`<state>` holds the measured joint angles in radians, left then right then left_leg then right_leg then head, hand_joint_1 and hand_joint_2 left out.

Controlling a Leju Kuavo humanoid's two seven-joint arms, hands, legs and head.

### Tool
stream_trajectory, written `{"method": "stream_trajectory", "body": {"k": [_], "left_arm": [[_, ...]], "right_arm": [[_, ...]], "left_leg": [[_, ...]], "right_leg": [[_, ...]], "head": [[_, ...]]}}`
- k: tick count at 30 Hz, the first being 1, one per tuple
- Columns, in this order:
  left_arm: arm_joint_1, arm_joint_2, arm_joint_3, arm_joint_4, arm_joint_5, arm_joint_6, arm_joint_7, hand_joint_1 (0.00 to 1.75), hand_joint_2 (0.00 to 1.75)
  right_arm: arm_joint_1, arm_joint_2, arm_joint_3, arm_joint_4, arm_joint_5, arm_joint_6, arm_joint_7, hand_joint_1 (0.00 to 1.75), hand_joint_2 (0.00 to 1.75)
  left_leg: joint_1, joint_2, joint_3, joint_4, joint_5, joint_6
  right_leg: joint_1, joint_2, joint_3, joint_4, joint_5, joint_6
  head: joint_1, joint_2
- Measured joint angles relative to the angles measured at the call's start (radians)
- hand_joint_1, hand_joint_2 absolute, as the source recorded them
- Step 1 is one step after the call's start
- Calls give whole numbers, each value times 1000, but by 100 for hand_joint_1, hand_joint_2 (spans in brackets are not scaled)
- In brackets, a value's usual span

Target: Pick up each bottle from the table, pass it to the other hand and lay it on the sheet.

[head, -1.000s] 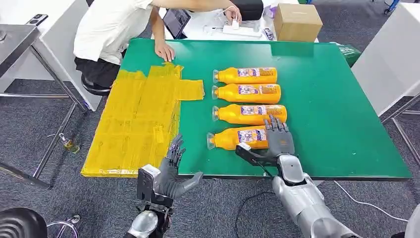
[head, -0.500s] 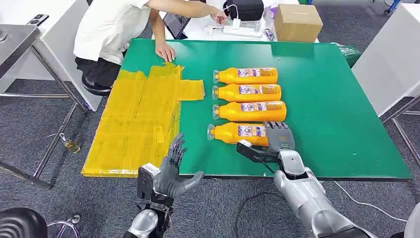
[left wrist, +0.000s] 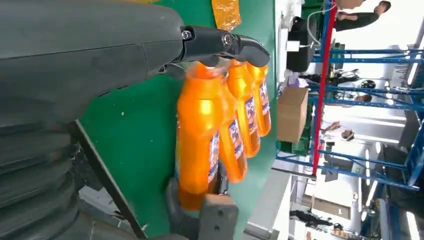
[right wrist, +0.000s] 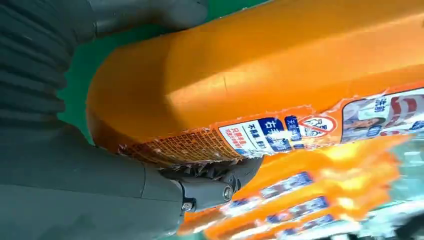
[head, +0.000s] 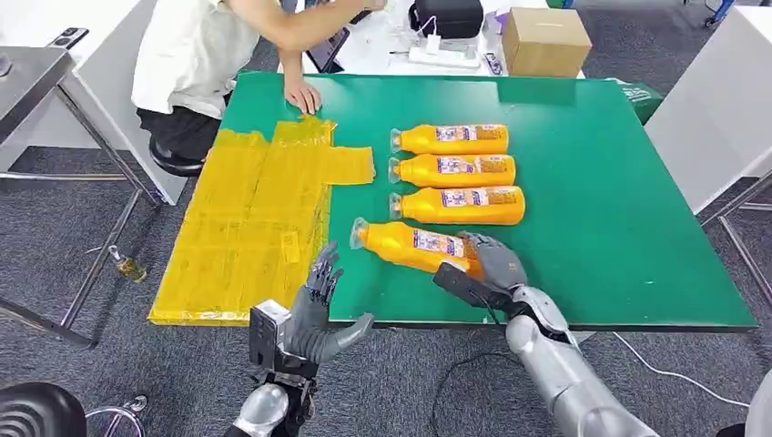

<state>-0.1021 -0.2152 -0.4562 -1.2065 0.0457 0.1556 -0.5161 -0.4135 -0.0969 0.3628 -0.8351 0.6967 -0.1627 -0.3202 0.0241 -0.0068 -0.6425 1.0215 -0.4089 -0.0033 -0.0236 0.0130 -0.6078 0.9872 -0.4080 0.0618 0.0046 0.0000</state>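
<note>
Gripping the base end of the nearest orange bottle [head: 414, 247], your right robot hand [head: 487, 269] has its fingers wrapped over the body and the thumb underneath, near the front edge of the worktop [head: 619, 209]. The bottle lies slanted, its pale cap pointing toward the yellow sheet [head: 246, 228] and the worktop's left edge. From the head view you cannot tell whether it is fully lifted or dragging on the green surface.

Your left robot hand [head: 314, 314] waits just off the front edge, empty, fingers spread and pointing up, beside the sheet's near corner.

The three other orange bottles [head: 455, 173] lie in a neat row behind, the closest just beside the one you hold.

Watch the grip first: you hold the bottle at one end only, so the long cap end can sag or swing, and a smooth plastic body may slip between the fingers during the transfer. If the cap end swings back, it could knock the nearest bottle of the row out of line. Close the left robot hand on the body before the right lets go, or the bottle will likely drop off the front edge.

A person's hand [head: 303, 94] rests at the far left corner, touching the sheet's far end; keep the lay-down clear of it.
</note>
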Motion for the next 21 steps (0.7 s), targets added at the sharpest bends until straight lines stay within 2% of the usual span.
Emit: {"method": "stream_trajectory", "body": {"k": [3, 8, 17, 21], "left_arm": [[8, 0, 0, -8, 17, 0, -3, 0, 175], [15, 0, 1, -16, 18, 3, -5, 0, 175], [17, 0, 1, -20, 20, 3, -5, 0, 175], [18, 0, 2, -20, 37, 34, -5, 0, 175]], "right_arm": [[54, 3, 0, -79, -84, 25, -29, 175, 175], [101, 5, 2, -152, -100, 35, -31, 175, 175], [124, 4, 2, -191, -106, 35, -31, 175, 175], [138, 5, 2, -215, -163, 39, -51, 175, 175]], "left_leg": [[0, -1, -1, 0, 0, 0], [0, -2, -2, 0, 0, 0], [0, -2, -3, 0, 0, 0], [0, -2, -3, 0, 0, 0]], "right_leg": [[0, 0, 0, 0, 0, 0], [0, -1, 0, 0, 0, 0], [0, -1, -1, 0, 0, 0], [0, -1, -1, 0, 0, 0]], "head": [[0, 0], [0, 0], [0, 0], [0, 0]]}}
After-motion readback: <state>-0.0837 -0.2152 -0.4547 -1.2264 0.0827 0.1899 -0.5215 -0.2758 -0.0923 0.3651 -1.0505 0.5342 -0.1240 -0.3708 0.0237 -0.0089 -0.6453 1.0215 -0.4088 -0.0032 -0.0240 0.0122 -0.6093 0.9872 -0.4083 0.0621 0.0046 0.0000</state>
